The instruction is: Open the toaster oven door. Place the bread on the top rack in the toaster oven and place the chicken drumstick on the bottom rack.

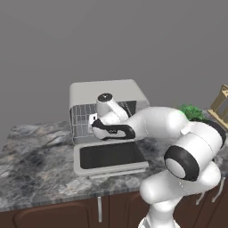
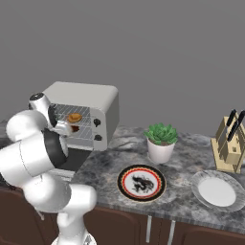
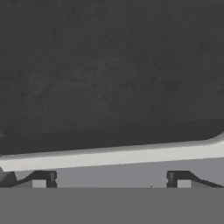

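While the toaster oven door [image 1: 110, 156] lies flat, the claw [image 3: 109, 180] spreads wide at its edge.

The arm [image 1: 147, 122] hides much of the toaster oven [image 1: 104, 95] interior.

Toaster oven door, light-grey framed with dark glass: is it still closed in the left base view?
No, the light-grey framed door lies folded down flat on the counter.
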